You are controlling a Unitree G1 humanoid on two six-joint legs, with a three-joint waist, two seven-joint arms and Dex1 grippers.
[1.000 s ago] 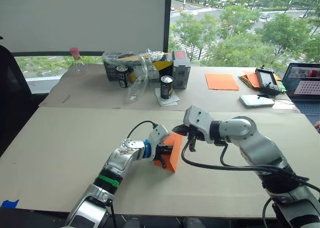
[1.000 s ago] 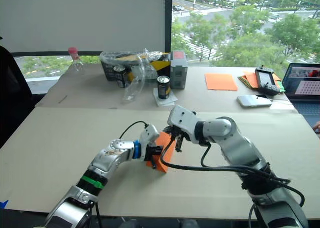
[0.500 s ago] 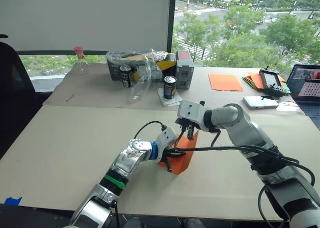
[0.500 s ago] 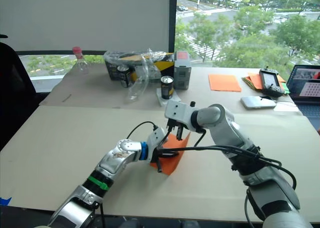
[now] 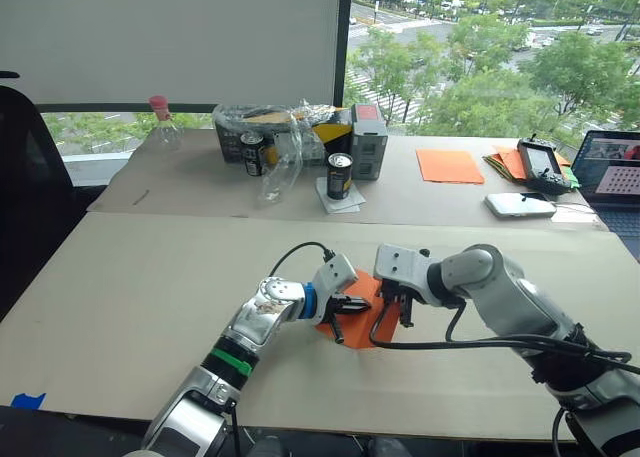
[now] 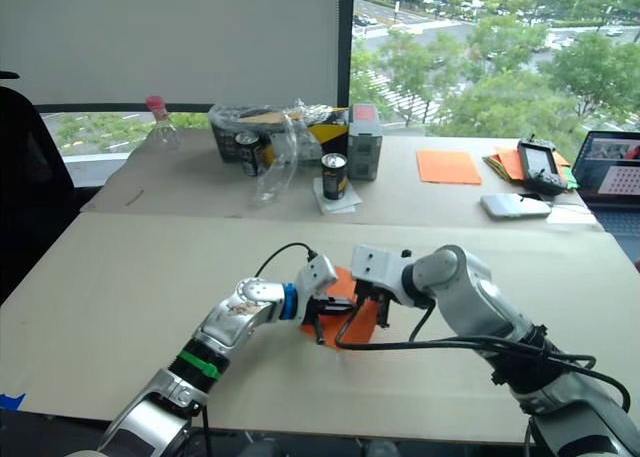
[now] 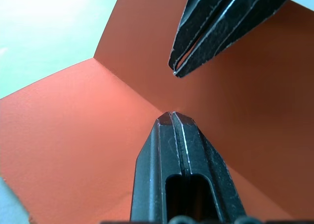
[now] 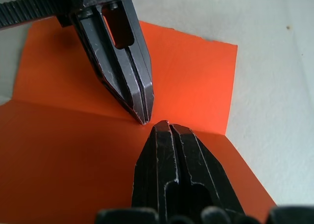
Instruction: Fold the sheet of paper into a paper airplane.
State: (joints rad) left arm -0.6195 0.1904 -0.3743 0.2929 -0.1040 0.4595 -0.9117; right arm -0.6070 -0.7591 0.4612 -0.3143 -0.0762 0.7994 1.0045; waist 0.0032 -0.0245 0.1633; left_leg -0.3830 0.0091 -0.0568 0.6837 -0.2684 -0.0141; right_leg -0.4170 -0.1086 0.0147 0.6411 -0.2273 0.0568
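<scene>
No readable writing anywhere. Left gripper (image 5: 347, 303) and right gripper (image 5: 397, 307), both closed tight, the left one holding the sheet of paper (image 5: 365, 317); right's dropped lower since.

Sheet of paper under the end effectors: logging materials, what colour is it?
Bright orange; the sheet of paper shows best in the right wrist view.

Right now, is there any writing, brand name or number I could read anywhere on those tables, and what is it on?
None can be read.
Front can: markings too small to read.
Rear can: label too small to read.
Yellow-and-black box: printing blurred.
Grey carton: red patch on top, no legible words.
Laptop screen: picture shows, text not legible.
Sheet of paper between both tools: plain orange, no print.
</scene>
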